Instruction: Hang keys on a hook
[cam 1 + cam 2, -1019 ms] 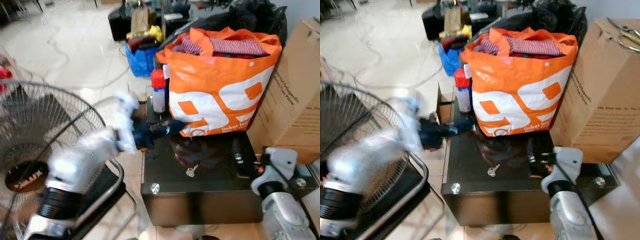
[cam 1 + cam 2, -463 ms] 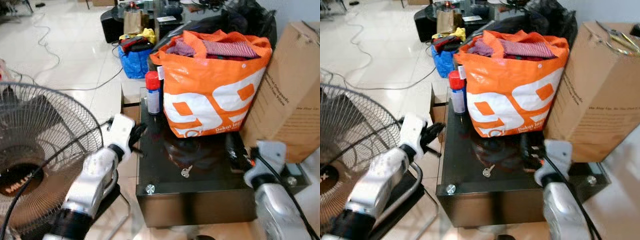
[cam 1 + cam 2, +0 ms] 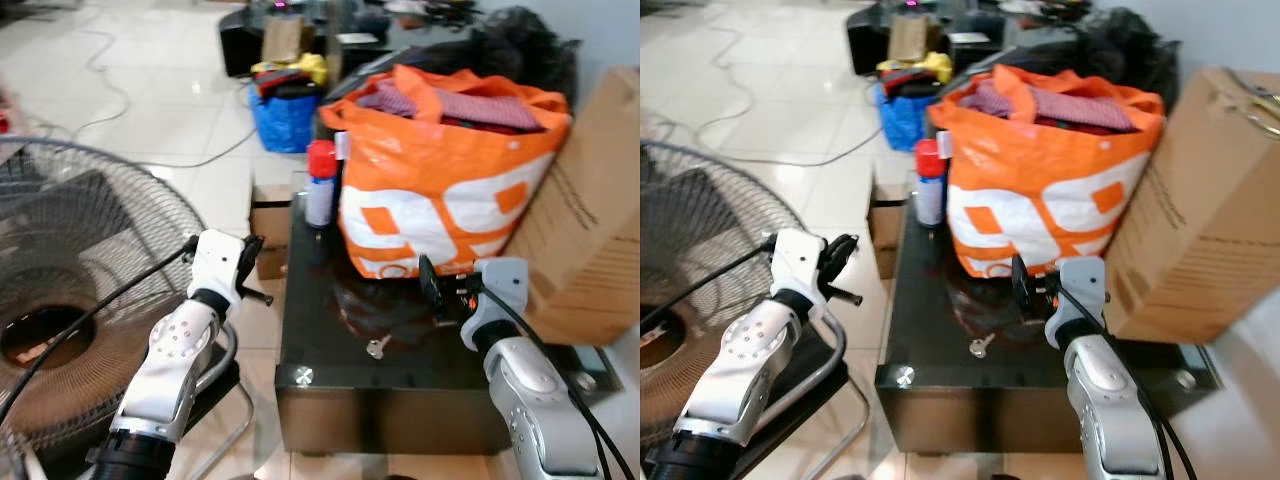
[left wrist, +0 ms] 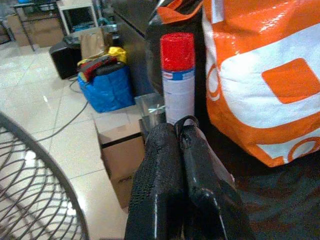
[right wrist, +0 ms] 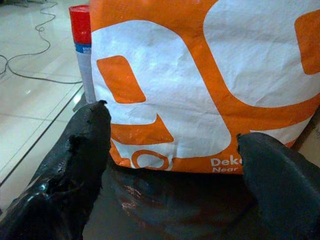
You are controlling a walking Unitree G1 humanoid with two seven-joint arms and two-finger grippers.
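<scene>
A small silver key (image 3: pixel 376 346) lies flat on the black glass table (image 3: pixel 330 385), near its front edge. My right gripper (image 3: pixel 1021 280) hovers open over the table just behind and right of the key, its fingertips (image 5: pixel 95 117) spread wide and facing the orange bag (image 3: pixel 440 190). My left gripper (image 3: pixel 255 275) hangs shut and empty off the table's left edge, its fingers (image 4: pixel 160 165) pressed together and aimed toward the red-capped spray can (image 3: pixel 320 185).
A big wire fan (image 3: pixel 70 290) stands at my left beside the left arm. A tall cardboard box (image 3: pixel 600 240) borders the table on the right. A small carton (image 3: pixel 270 220), a blue bag (image 3: pixel 285 115) and cables lie on the tiled floor beyond.
The left arm pulled back from over the table to its left edge. The right gripper rose and moved in from the table's right side toward the bag. The camera shifted.
</scene>
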